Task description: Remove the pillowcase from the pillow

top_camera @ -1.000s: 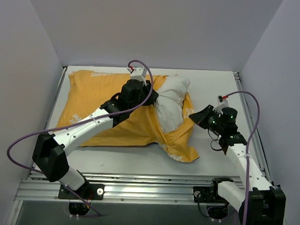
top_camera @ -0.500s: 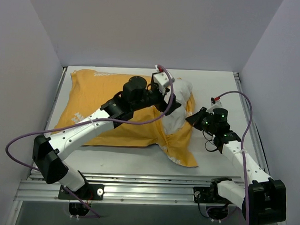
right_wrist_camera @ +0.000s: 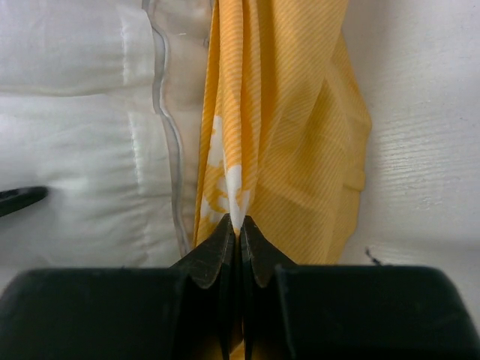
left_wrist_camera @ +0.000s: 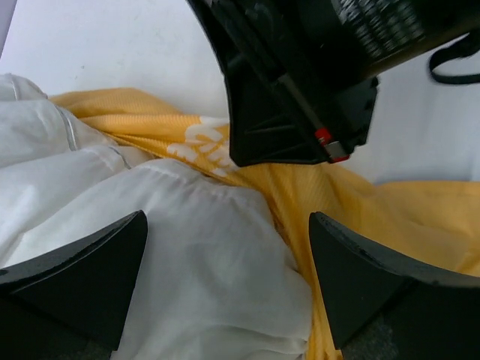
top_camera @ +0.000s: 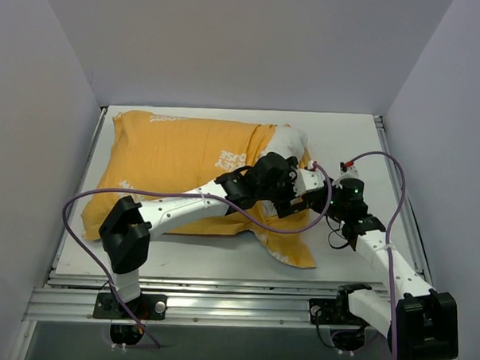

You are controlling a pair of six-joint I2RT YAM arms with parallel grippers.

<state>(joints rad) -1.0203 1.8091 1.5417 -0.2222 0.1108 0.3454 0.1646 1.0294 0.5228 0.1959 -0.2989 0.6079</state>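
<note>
The pillowcase (top_camera: 177,157) lies orange-yellow side up across the table, its open end bunched at the right. The white pillow (top_camera: 288,141) sticks out of that end. My left gripper (top_camera: 301,197) reaches far right over the opening. In the left wrist view it (left_wrist_camera: 229,281) stands wide open, with the pillow (left_wrist_camera: 202,255) bulging between the fingers (left_wrist_camera: 90,285) and orange fabric (left_wrist_camera: 420,217) beside it. My right gripper (right_wrist_camera: 240,225) is shut on a gathered fold of the pillowcase (right_wrist_camera: 300,135), right next to the pillow (right_wrist_camera: 75,127). In the top view the right gripper (top_camera: 320,203) sits close against the left one.
Grey walls enclose the white table (top_camera: 349,137) on three sides. A metal rail (top_camera: 219,295) runs along the near edge by the arm bases. Purple cables (top_camera: 79,213) loop from both arms. The right gripper's black body (left_wrist_camera: 300,82) fills the top of the left wrist view.
My left arm has swung from the pillow's top edge rightward and nearer, down to the opening beside the right gripper, and its jaws have opened wide. The right gripper stayed shut on the fabric, shifting slightly down.
</note>
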